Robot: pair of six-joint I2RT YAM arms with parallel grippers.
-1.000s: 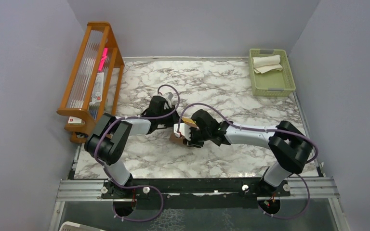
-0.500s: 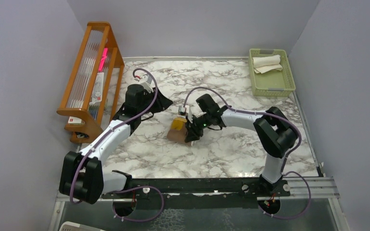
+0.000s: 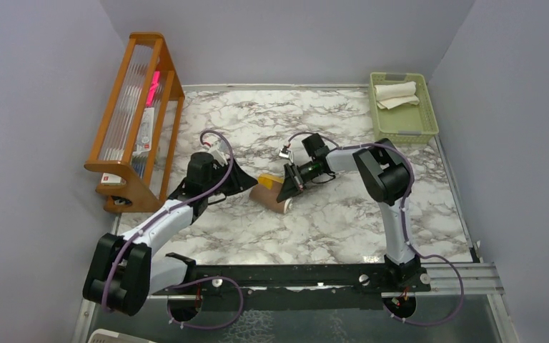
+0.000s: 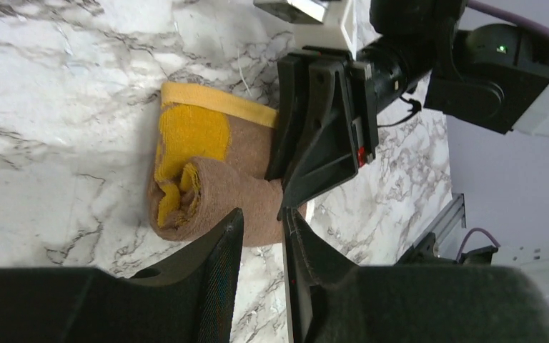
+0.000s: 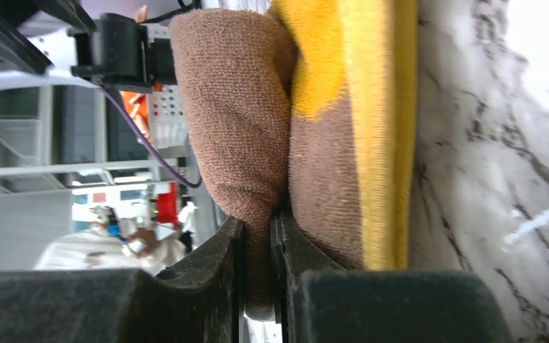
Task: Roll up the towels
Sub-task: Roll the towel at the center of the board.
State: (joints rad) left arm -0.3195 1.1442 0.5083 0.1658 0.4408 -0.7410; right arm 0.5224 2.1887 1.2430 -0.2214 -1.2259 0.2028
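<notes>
The brown towel point(image 4: 229, 196) lies in the middle of the table point(image 3: 329, 229). Part of it is mustard yellow, and some of the yellow is wrapped inside it. Half a second ago it made a nearly flat patch. Now the near end is curled up into a fat roll, and the flat part sits on the far side of the roll. At the roll's open end you can see a yellow swirl inside the brown.

The right gripper point(image 5: 257, 223) pinches a fold of the brown towel tight between its two fingers, right at the roll. That arm's elbow has pulled in closer to the towel.

The left gripper point(image 4: 263, 218) was off to the left half a second ago, a little apart from the towel. Now it points at the end of the roll, just beside it. Its fingers stand a little apart and nothing is between them.

The towel looks soft and fuzzy, with tiny loops. It has a flat, smooth yellow strip along its edge. The gripper fingers are hard and black, with a fine grid on their inner sides. The table is smooth and shiny, white with grey veins like stone.

The cream-white towel point(image 3: 395, 93) sits bunched in the pale green basket point(image 3: 404, 132) in the far right corner, just as before. The basket has slots in its walls. An orange-brown wooden rack point(image 3: 125, 164) with see-through sides stands at the left edge.
</notes>
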